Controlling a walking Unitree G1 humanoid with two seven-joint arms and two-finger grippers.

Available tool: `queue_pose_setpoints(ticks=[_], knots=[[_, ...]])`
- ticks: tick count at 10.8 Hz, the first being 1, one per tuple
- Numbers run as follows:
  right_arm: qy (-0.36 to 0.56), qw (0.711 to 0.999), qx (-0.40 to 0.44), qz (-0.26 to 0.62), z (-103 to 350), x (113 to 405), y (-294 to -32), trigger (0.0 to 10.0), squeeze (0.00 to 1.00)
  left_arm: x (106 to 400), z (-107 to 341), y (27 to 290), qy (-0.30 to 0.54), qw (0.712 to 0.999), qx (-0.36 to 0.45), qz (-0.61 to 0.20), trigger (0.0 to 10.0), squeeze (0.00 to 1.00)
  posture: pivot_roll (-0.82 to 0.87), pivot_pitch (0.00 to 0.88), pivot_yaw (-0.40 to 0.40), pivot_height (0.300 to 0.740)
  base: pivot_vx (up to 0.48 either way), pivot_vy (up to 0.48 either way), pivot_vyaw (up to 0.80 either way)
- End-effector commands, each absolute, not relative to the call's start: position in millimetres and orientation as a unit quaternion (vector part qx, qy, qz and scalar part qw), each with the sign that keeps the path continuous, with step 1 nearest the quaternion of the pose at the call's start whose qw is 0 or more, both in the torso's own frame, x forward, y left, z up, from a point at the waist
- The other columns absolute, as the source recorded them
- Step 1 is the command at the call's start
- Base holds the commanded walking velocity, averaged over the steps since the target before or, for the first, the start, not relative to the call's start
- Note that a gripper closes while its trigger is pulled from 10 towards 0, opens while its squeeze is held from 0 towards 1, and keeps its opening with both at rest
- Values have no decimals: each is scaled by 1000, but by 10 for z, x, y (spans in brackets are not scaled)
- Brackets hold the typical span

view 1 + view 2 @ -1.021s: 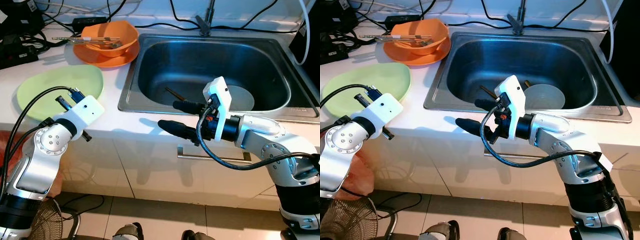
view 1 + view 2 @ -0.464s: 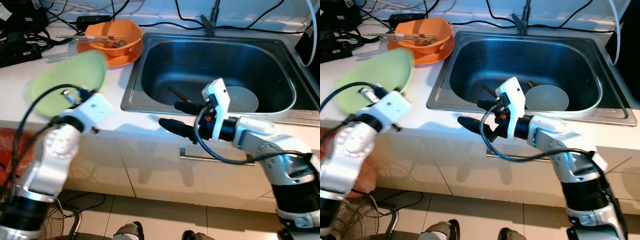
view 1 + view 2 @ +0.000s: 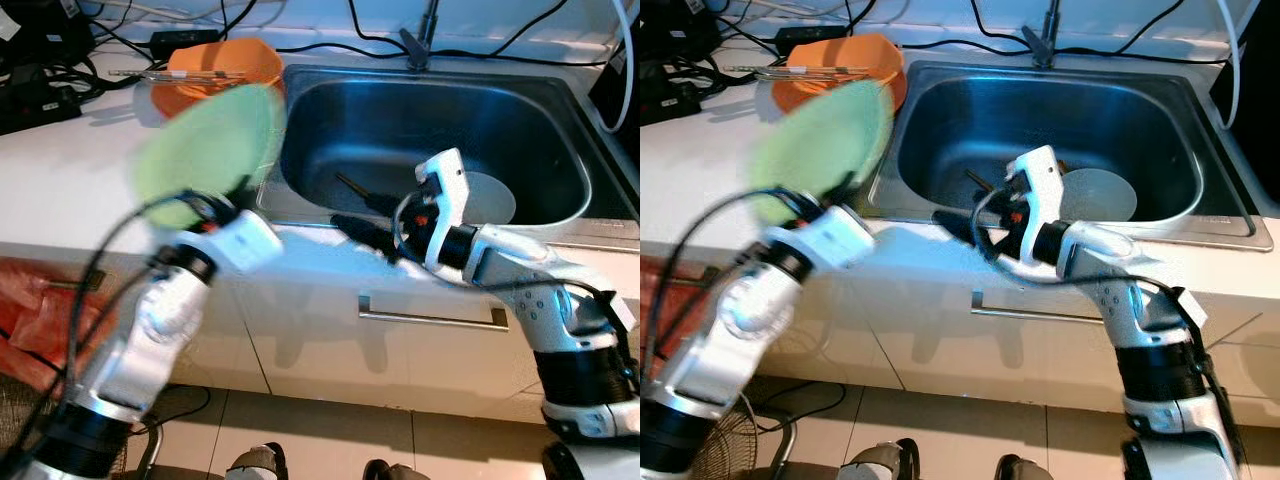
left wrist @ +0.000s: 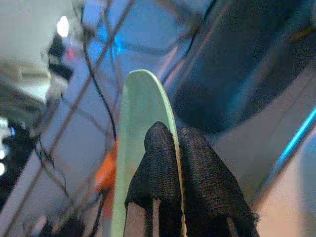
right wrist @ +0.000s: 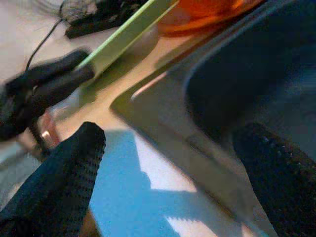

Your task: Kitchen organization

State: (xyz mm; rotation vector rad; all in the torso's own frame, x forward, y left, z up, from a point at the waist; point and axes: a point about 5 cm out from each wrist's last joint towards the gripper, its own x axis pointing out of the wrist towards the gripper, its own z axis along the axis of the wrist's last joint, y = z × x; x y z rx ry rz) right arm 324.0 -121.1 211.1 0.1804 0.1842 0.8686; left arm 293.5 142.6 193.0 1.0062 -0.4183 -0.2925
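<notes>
Pinched at its rim between the 2 pressed-together fingers of the left gripper (image 4: 168,148), the green plate (image 3: 208,150) is held tilted beside the sink (image 3: 560,110). It is judged stiff, light, slippery and breakable. The right gripper (image 5: 173,168) hangs spread at the sink's front edge.

Left end effector (image 4: 177,163): two black fingers (image 4: 157,168) pressed together on a plate's rim
Green plate (image 4: 133,143): seen edge-on, lifted, tilted
Sink (image 4: 237,69): dark steel basin beyond the plate
Orange dish (image 4: 106,170): blurred, behind the plate
</notes>
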Motion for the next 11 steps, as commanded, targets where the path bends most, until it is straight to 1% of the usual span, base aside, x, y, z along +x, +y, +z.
queue_pose_setpoints(ticks=[1, 2, 4, 5, 7, 11], knots=[[69, 904, 118, 404, 2206, 3298, -1246, 10000, 0, 2884, 1941, 1322, -243, 829, 482, -148, 0, 0, 100, 134, 16, 740, 0, 0, 0], [68, 907, 147, 390, 2229, 3344, -1265, 10000, 0, 2857, 1904, 1266, -258, 820, 484, -164, 0, 0, 100, 134, 16, 740, 0, 0, 0], [80, 909, 241, 332, 2319, 3495, -1355, 10000, 0, 2794, 1786, 1202, -286, 794, 498, -200, 0, 0, 94, 136, 14, 740, 0, 0, 0], [84, 906, 261, 321, 2355, 3524, -1376, 10000, 0, 2786, 1765, 1196, -293, 788, 500, -207, 0, 0, 94, 136, 14, 740, 0, 0, 0], [103, 902, 289, 305, 2399, 3556, -1370, 10000, 0, 2765, 1734, 1098, -321, 766, 506, -233, 0, 0, 85, 139, 10, 740, 0, 0, 0], [126, 897, 297, 301, 2422, 3586, -1322, 10000, 0, 2816, 1765, 969, -351, 753, 502, -240, 0, 0, 80, 126, 6, 740, 0, 0, 0]])
